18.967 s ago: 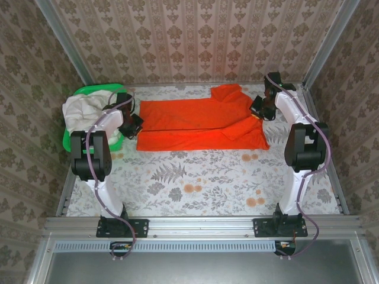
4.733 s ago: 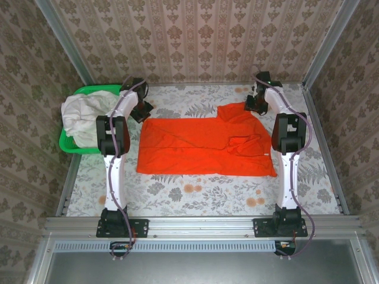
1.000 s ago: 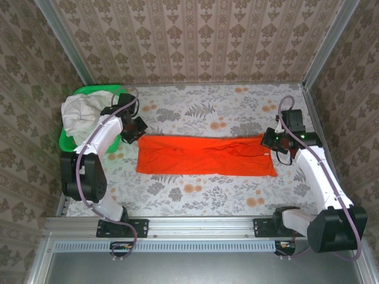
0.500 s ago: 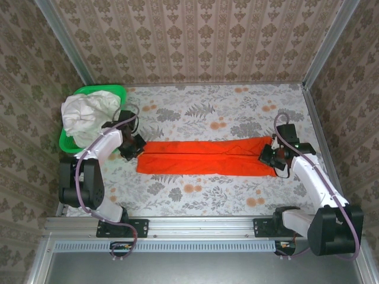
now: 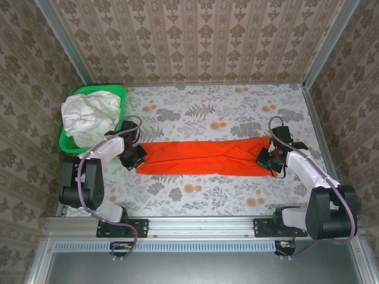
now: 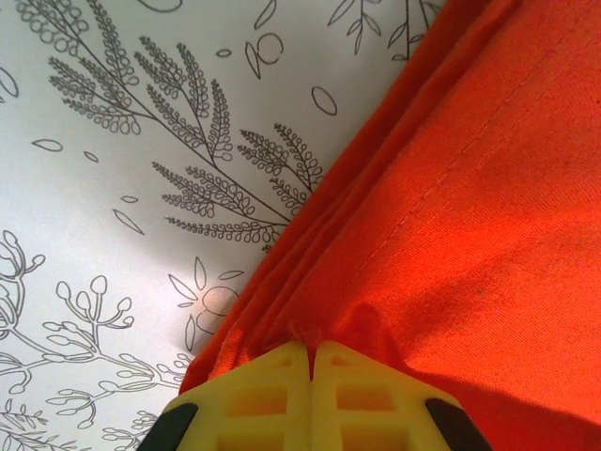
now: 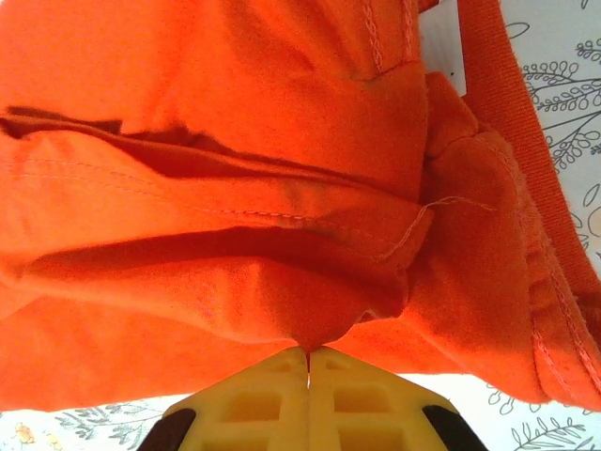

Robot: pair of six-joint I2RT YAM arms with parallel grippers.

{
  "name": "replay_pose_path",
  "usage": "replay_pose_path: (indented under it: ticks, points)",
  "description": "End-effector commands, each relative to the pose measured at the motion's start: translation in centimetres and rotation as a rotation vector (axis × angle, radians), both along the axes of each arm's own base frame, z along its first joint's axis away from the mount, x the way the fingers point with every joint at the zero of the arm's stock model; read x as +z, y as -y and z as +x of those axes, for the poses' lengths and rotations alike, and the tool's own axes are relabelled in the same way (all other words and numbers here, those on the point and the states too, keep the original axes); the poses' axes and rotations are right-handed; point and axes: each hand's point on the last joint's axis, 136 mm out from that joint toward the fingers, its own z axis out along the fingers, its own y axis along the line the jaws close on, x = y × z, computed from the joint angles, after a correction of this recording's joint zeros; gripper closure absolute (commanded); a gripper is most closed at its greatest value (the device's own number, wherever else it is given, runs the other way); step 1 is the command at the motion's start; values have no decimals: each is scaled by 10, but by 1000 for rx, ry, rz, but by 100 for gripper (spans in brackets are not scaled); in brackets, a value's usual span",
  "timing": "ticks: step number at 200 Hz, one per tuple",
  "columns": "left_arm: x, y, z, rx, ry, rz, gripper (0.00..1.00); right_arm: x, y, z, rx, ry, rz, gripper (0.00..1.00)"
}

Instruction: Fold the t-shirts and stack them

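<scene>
The top camera looks down from above and behind me over the whole floral-printed bench (image 5: 201, 115). My left wrist camera sits very close on the 9 o'clock end of the bright orange-red cloth t-shirt (image 5: 201, 158); my right, equally close, on its 3 o'clock end. All share that shirt.

No lettering, brand, number or sign can be read on the orange-red t-shirt (image 5: 204, 158), basket (image 5: 118, 90) or table (image 5: 195, 112)

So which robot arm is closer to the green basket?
Left. The left arm sits right beside the green basket, jaws pinching the orange t-shirt's nearest end; the right arm holds the shirt's far end.
</scene>
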Motion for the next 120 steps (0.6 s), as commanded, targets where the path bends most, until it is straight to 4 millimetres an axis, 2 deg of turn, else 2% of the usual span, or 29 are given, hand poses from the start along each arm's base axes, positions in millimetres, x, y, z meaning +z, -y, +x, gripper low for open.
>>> replay_pose_path:
  ticks: [1,30,64,85,120]
  points:
    - [-4,-1,-4,8,-10,11,100,-6,-2,-7,-16,-39,12,100]
    - [-4,-1,0,17,-7,9,99,0,0,-9,-36,-27,7,100]
    - [12,-3,5,14,25,26,100,17,4,-14,-54,15,-15,100]
    - [10,-6,3,11,26,31,100,10,2,-23,-60,-7,2,100]
    - [-8,-4,-4,13,-26,25,97,-10,-4,-29,-62,-72,35,100]
